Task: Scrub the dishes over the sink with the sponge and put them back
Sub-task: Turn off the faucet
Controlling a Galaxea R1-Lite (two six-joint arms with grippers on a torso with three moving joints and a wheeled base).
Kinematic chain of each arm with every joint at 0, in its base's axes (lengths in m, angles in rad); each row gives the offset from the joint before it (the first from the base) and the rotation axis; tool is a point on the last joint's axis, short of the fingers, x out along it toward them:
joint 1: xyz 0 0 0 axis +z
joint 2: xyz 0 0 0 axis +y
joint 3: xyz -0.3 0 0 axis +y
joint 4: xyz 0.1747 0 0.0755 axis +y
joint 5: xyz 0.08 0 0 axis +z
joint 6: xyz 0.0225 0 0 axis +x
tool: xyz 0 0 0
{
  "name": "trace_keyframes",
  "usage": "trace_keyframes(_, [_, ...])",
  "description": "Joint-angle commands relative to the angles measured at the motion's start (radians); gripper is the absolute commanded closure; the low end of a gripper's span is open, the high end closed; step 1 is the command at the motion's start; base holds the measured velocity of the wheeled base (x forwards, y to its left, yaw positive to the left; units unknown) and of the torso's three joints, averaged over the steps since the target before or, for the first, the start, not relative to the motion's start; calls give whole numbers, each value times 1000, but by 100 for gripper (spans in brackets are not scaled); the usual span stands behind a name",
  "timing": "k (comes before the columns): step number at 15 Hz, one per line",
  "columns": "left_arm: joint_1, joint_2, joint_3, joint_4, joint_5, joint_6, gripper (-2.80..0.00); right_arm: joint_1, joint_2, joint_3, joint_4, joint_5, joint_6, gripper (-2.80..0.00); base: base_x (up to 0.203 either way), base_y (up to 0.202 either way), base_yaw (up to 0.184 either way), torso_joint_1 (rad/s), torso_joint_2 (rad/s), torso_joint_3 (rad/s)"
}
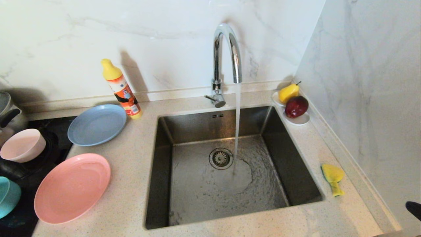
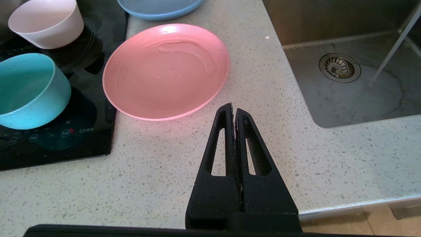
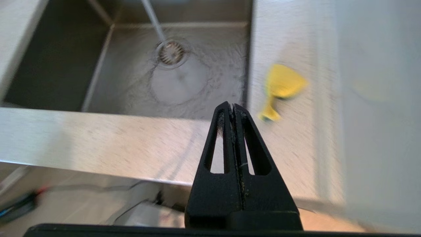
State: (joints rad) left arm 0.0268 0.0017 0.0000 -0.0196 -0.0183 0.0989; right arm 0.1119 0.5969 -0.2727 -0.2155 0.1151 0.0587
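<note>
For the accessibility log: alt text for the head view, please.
Water runs from the faucet into the empty sink. Pink plate, blue plate and two bowls sit left; the sponge lies right.

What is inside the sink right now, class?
Inside the sink only the round drain strainer and running water from the faucet show; no dishes. Its near wall is hidden.
</note>
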Motion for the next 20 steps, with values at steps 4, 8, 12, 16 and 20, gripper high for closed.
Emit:
trace_keyframes(4, [0, 0, 17, 0, 0, 1, 0, -117, -436, 263, 9, 22, -41, 0, 0, 0, 0, 0, 0, 0])
trace_keyframes(8, [1, 0, 17, 0, 0, -1, 0, -114, -595, 253, 220, -66, -42, 0, 0, 0, 0, 0, 0, 0])
trace_keyframes(12, [1, 0, 17, 0, 0, 1, 0, -115, -597, 242, 246, -114, 16, 0, 0, 0, 0, 0, 0, 0])
trace_keyframes(16, [1, 1, 17, 0, 0, 1, 0, -115, -597, 273, 219, -107, -156, 0, 0, 0, 0, 0, 0, 0])
trace_keyframes(20, [0, 1, 17, 0, 0, 0, 0, -114, -597, 272, 218, -105, -122, 0, 0, 0, 0, 0, 0, 0])
